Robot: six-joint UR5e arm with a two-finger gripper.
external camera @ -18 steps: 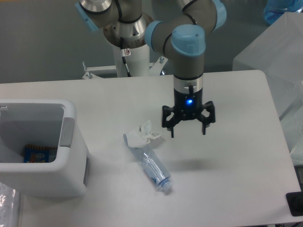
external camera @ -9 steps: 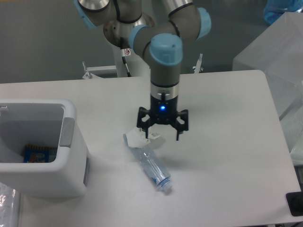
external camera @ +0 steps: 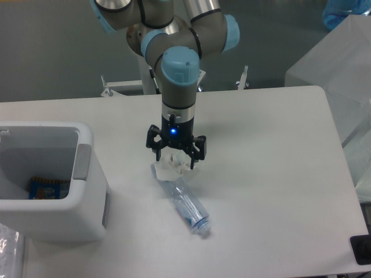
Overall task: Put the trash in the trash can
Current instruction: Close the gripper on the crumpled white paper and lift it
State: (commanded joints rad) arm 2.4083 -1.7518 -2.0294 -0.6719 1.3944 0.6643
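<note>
A small crumpled white paper wad point(external camera: 172, 165) lies on the white table near the middle. A crushed clear bluish plastic bottle point(external camera: 184, 202) with a cap lies just below it, slanting toward the front right. My gripper point(external camera: 174, 160) hangs open directly over the paper wad, its fingers to either side of it, pointing down. The white trash can point(external camera: 87, 174) with a grey side panel stands at the front left, well left of the gripper.
A blue-and-orange wrapper point(external camera: 49, 187) lies inside the trash can. A translucent frosted box point(external camera: 342, 75) stands at the right beyond the table edge. A dark object point(external camera: 361, 249) sits at the front right corner. The robot base point(external camera: 156, 69) stands behind the table.
The gripper has moved left across the table, from right of the paper wad to directly over it, and lowered a little. It stayed open. The trash has not moved.
</note>
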